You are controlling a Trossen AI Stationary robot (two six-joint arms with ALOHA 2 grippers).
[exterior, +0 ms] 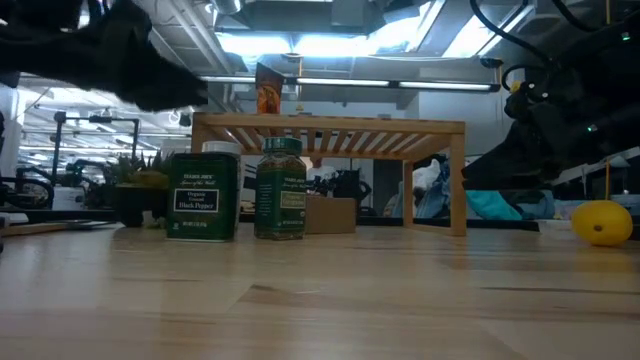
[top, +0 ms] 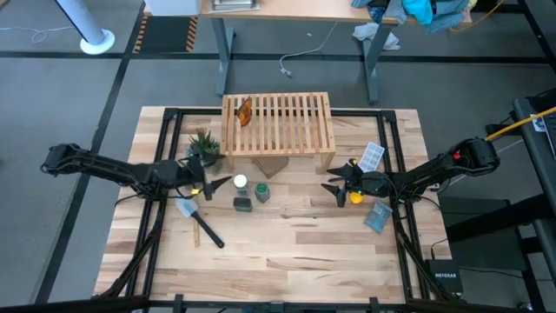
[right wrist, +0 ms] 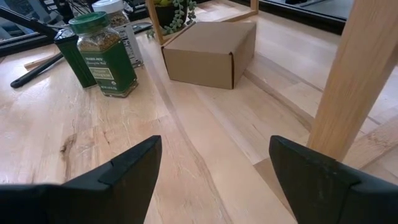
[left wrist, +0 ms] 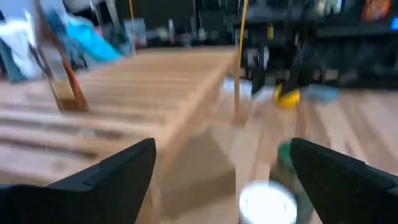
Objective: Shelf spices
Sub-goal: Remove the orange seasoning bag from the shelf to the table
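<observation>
On shelf point(top: 287, 122), one bottle point(top: 244, 111), three below

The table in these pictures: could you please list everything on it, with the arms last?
shelf: one, light wood, far middle.
amber-orange bottle: one, on the shelf's left end.
white-capped jar: one, front of shelf.
green-lidded jar: one, beside it.
dark tin: one, nearest front.
cardboard box: one, brown, under shelf.
potted plant: one, green, left.
yellow lemon-like thing: one, right.
left gripper: open, by white-capped jar.
right gripper: open, empty.
</observation>
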